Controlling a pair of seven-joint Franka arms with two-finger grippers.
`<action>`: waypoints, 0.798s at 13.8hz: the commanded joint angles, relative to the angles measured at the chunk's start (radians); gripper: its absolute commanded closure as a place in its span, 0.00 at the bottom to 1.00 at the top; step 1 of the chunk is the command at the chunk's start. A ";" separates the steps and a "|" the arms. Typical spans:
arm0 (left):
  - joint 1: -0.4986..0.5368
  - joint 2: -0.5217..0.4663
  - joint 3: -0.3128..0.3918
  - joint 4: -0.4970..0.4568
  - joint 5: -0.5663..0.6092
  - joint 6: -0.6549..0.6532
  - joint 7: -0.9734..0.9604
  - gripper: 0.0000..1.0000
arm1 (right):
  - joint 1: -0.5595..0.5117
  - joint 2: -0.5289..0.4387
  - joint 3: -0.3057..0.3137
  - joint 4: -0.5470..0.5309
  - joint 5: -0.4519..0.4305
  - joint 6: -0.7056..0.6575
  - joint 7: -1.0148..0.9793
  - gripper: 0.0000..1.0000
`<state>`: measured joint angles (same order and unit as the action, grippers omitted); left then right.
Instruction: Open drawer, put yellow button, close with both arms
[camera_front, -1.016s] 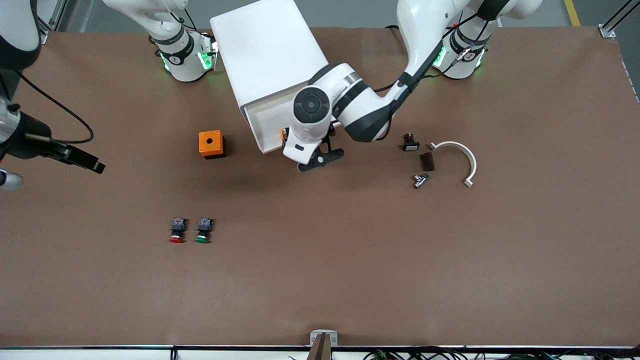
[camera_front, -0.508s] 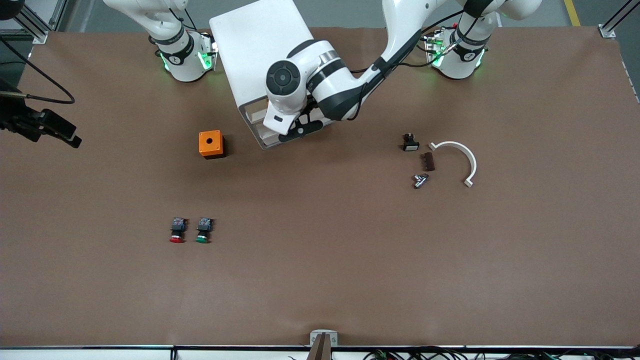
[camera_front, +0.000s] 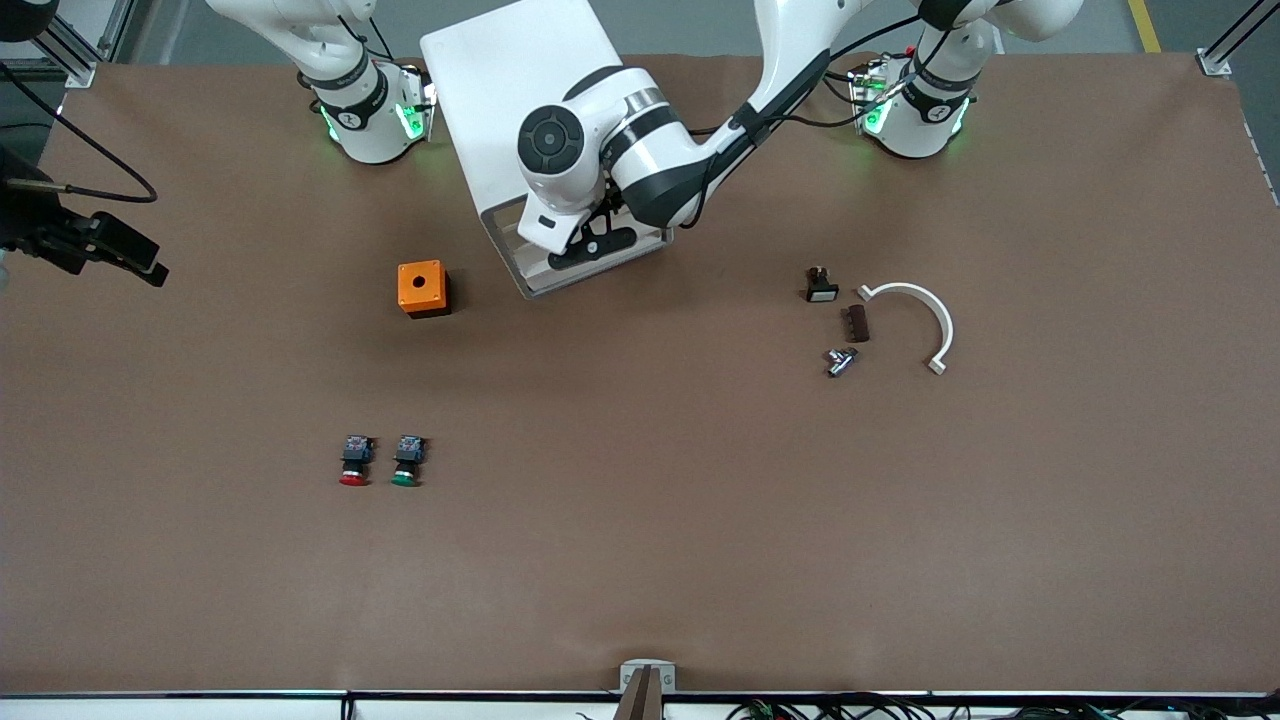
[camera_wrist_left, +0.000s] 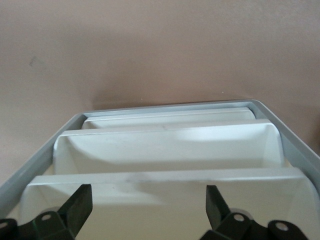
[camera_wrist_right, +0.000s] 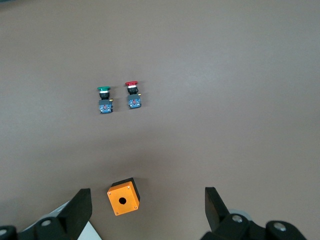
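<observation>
The white cabinet (camera_front: 520, 90) stands between the arm bases, its drawer fronts toward the front camera. In the left wrist view the uppermost drawer (camera_wrist_left: 150, 195) sits pushed in, about level with the drawers below it. My left gripper (camera_front: 590, 243) is open at the cabinet's front, its fingers (camera_wrist_left: 80, 205) spread wide before that drawer and holding nothing; it also shows in the left wrist view (camera_wrist_left: 147, 210). The yellow button is hidden. My right gripper (camera_front: 140, 262) is open and empty, up in the air at the right arm's end of the table; in its own view (camera_wrist_right: 147, 210) it looks down on the table.
An orange box (camera_front: 422, 288) with a round hole stands beside the cabinet; it also shows in the right wrist view (camera_wrist_right: 123, 199). A red button (camera_front: 353, 462) and a green button (camera_front: 407, 462) lie nearer the front camera. A black switch (camera_front: 820, 286), brown piece (camera_front: 855, 323), metal fitting (camera_front: 840, 360) and white curved bracket (camera_front: 925, 320) lie toward the left arm's end.
My left gripper has moved toward the cabinet and the open drawer has slid in, hiding the yellow button. My right gripper has drawn back toward the table's end.
</observation>
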<state>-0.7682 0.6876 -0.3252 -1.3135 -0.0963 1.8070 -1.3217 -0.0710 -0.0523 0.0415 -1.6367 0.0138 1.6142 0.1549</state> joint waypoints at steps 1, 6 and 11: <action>0.074 -0.048 0.041 -0.007 0.029 -0.023 0.007 0.00 | -0.029 -0.012 0.012 -0.011 -0.012 0.004 -0.014 0.00; 0.383 -0.150 0.045 -0.004 0.063 -0.023 0.235 0.00 | -0.029 -0.014 0.012 -0.017 0.000 0.003 -0.014 0.00; 0.625 -0.302 0.044 -0.006 0.076 -0.069 0.380 0.00 | -0.029 -0.014 0.012 -0.017 0.000 0.001 -0.014 0.00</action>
<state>-0.2041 0.4539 -0.2692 -1.2899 -0.0436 1.7687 -0.9645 -0.0833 -0.0519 0.0420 -1.6435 0.0141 1.6147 0.1515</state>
